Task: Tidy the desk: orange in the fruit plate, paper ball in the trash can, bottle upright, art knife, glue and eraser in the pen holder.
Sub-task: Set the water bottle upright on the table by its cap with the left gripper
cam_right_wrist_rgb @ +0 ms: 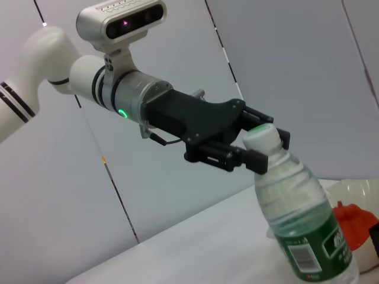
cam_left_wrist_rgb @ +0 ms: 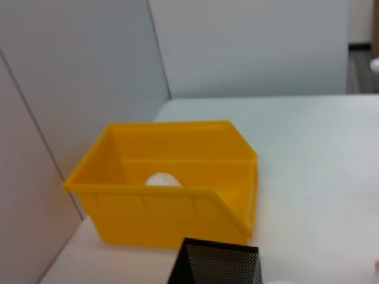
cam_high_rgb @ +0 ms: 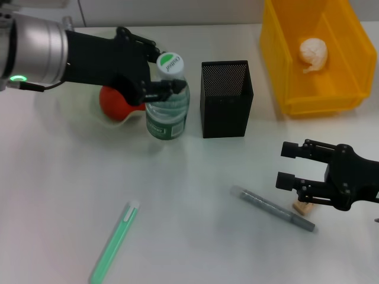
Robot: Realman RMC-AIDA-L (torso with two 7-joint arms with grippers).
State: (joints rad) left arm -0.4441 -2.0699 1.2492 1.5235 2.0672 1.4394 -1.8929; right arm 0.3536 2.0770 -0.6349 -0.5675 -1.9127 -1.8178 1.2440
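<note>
The bottle is held upright beside the fruit plate. My left gripper is shut on its neck just under the white cap. The orange lies in the plate. A paper ball rests inside the yellow trash can. My right gripper hovers open just above the eraser. The black pen holder stands upright mid-table.
A grey pen-shaped stick lies beside the eraser and a green stick lies at the front left. Which is the art knife and which the glue I cannot tell. The bin stands at the back right corner.
</note>
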